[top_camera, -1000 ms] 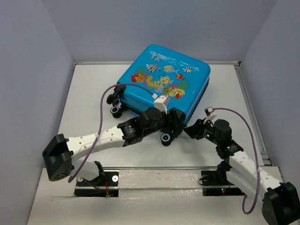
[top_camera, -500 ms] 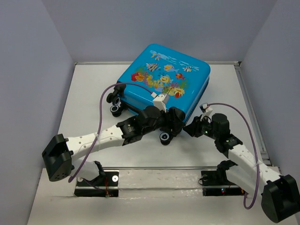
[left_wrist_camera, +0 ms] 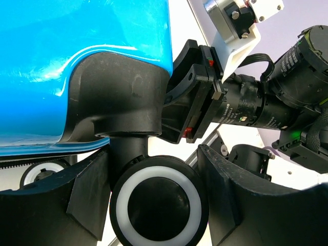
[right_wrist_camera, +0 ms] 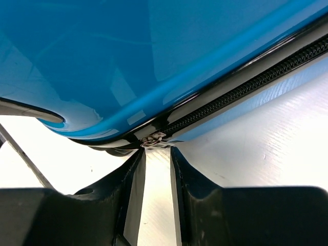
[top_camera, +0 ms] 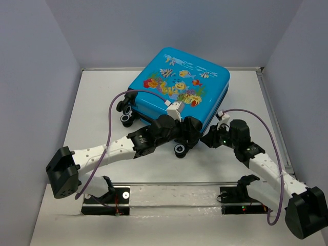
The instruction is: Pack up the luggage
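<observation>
The luggage, a closed blue suitcase, lies flat with its fish print up at the back centre of the table. My left gripper is at its near corner, jaws closed around a black wheel with a white ring. My right gripper is at the suitcase's near right edge. Its jaws stand narrowly apart, with the metal zipper pull just beyond the fingertips on the black zipper. I see no contact with the pull. The lining is hidden.
Two more black wheels stick out at the suitcase's left corner. Grey walls enclose the white table on three sides. The right arm's wrist is close to the left gripper. A metal rail runs along the near edge.
My right arm has moved only slightly, its gripper staying at the suitcase's zipper edge. The left arm and the suitcase have stayed put.
</observation>
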You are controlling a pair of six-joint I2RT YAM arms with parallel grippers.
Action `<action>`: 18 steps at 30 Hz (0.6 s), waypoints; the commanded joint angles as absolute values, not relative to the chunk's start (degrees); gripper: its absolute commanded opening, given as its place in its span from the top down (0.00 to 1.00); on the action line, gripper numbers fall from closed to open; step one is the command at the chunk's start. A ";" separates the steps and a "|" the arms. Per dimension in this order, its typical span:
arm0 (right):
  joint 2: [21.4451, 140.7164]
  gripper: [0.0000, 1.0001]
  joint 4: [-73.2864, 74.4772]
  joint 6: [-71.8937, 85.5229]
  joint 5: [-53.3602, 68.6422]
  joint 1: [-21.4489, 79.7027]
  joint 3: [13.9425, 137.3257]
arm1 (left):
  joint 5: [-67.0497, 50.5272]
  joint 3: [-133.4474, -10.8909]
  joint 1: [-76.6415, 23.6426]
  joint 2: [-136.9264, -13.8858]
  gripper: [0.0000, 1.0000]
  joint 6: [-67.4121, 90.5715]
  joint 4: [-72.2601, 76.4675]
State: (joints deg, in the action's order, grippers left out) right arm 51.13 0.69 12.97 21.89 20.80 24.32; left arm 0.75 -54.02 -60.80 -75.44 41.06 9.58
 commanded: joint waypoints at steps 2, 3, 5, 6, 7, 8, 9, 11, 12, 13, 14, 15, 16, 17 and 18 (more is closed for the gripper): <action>53.09 0.73 -9.05 10.37 20.47 21.18 29.00 | -4.92 -57.30 -61.70 -72.77 0.94 40.17 24.70; 53.96 0.76 -10.44 10.46 20.30 21.18 28.92 | -5.01 -57.30 -61.61 -72.77 0.94 40.25 24.78; 54.23 0.81 -11.25 10.90 19.78 21.18 28.39 | -4.92 -57.22 -61.61 -72.60 0.94 40.25 24.70; 53.97 0.81 -11.16 11.33 18.56 21.18 28.21 | -4.66 -57.13 -61.70 -72.51 0.94 40.17 24.70; 53.44 0.81 -10.64 12.03 17.07 21.18 28.21 | -4.48 -57.04 -61.70 -72.25 0.94 39.99 24.61; 52.74 0.80 -9.76 13.09 15.66 21.18 27.69 | -4.40 -56.95 -61.61 -72.16 0.94 39.90 24.70; 51.86 0.78 -8.45 13.62 12.51 21.18 27.25 | -4.39 -57.13 -61.61 -71.90 0.94 39.55 24.44; 49.14 0.71 -7.39 15.82 9.85 21.18 25.93 | -3.70 -57.22 -61.61 -71.63 0.94 39.03 23.91; 48.35 0.63 -6.95 16.26 9.76 21.18 25.58 | -3.34 -56.96 -61.61 -71.37 0.94 38.59 23.56; 47.12 0.60 -6.51 17.39 9.06 21.18 25.23 | -2.73 -56.87 -61.52 -71.19 0.94 38.41 23.47; 46.67 0.59 -5.55 17.75 8.44 21.18 24.96 | -2.46 -56.69 -61.52 -70.84 0.94 38.23 23.38; 46.32 0.59 -5.36 17.75 9.74 21.18 24.96 | -1.76 -56.25 -61.52 -70.84 0.94 38.06 23.03; 46.23 0.58 -5.01 17.75 10.45 21.18 24.87 | -1.76 -56.16 -61.35 -70.67 0.94 38.06 23.03; 46.14 0.58 -4.14 17.58 11.42 21.70 25.05 | -1.67 -55.90 -61.09 -70.49 0.94 37.88 23.03; 45.97 0.57 -4.13 17.32 13.95 21.71 25.14 | -1.50 -55.46 -60.65 -70.31 0.94 37.79 23.03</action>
State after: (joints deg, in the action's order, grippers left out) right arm 47.13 -0.71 16.27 12.53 21.23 24.49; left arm 1.52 -54.00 -60.34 -75.44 40.73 9.96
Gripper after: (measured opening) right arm 0.414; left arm 0.712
